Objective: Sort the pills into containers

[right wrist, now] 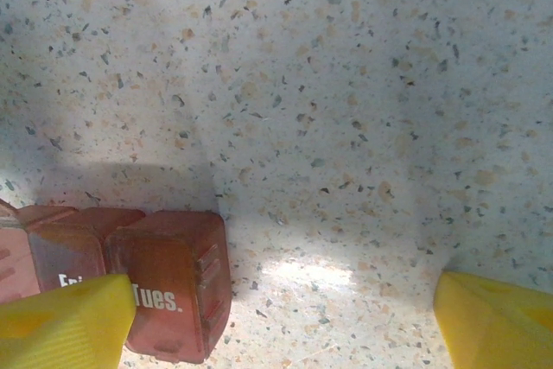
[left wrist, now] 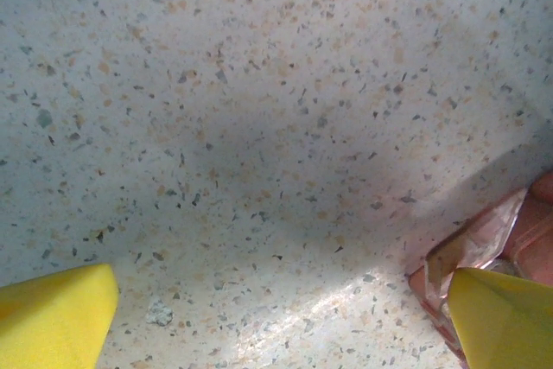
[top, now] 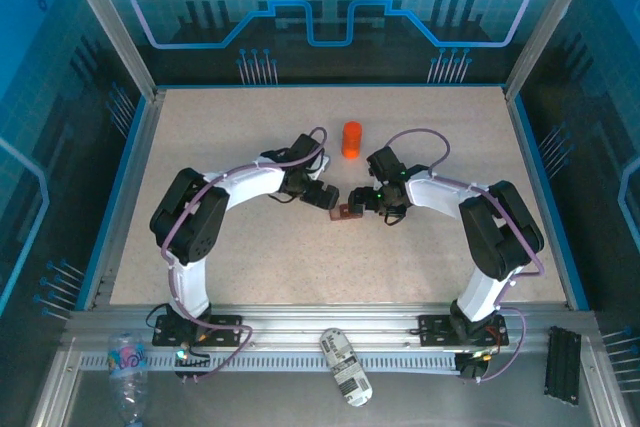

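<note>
The pill box [top: 347, 212] is a small, dark red-brown box. It lies flat on the speckled table [top: 230, 117], a little nearer to the arm bases than the orange bottle [top: 352, 139], and it does not touch the bottle. The bottle stands upright.

Up close in the right wrist view, the pill box [right wrist: 168, 287] looks like see-through red-brown plastic with soft, round corners. It is made of little square cups joined in a row. White letters on the end cup say "Tues." The next cup has white letters too, but a yellow finger [right wrist: 65, 321] hides most of them. In the left wrist view one part of the box [left wrist: 484, 235] looks shiny and clear, but I cannot tell what that part is.

The left gripper [top: 325, 197] is on the near side of the orange bottle, a bit to its left. The right gripper [top: 375, 205] is on the near side too, a bit to its right. The pill box lies between the two.

The left gripper's jaws are wide apart and hold nothing, with bare table between them. One of its yellow fingers [left wrist: 505, 317] covers a corner of the box, and I cannot tell if they touch.

The right gripper's jaws are wide apart too and hold nothing. The "Tues." end of the box pokes a little way into the gap.
</note>
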`<state>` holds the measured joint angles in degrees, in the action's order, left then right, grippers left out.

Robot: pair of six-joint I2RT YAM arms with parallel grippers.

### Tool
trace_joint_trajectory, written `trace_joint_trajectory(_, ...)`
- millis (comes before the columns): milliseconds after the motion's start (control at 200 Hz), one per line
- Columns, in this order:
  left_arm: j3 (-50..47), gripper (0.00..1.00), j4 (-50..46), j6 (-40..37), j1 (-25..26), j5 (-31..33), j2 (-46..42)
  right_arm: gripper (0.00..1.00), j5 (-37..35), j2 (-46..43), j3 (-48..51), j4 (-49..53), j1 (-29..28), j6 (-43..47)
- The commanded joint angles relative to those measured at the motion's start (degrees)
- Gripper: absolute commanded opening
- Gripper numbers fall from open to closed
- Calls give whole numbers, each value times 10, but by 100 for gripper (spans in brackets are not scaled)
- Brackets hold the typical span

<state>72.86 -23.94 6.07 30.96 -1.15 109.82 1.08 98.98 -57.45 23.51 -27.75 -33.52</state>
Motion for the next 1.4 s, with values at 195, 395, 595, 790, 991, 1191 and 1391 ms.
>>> trace_joint_trajectory(195, -7, 99, 27, 38, -13, -48, -91, 100, 10, -73, -43, 57, -2, 22)
trace_joint_trajectory(395, -108, 99, 98, 102, -19, -58, -188, 100, -22, -105, -76, 91, 11, 36)
trace_joint_trajectory(595, -244, 99, 192, 194, -48, -56, -292, 100, -92, -83, -153, 127, 23, 87)
trace_joint_trajectory(790, -312, 99, 229, 257, -87, -68, -360, 100, -35, -6, -264, 148, 53, 141)
trace_joint_trajectory(991, -349, 99, 267, 333, -121, -89, -399, 95, -16, 107, -426, 194, 60, 166)
trace_joint_trajectory(1191, -366, 99, 285, 371, -133, -67, -430, 94, -24, 220, -572, 245, 59, 176)
trace_joint_trajectory(1391, -359, 99, 272, 367, -137, -66, -434, 94, -31, 304, -665, 270, 53, 187)
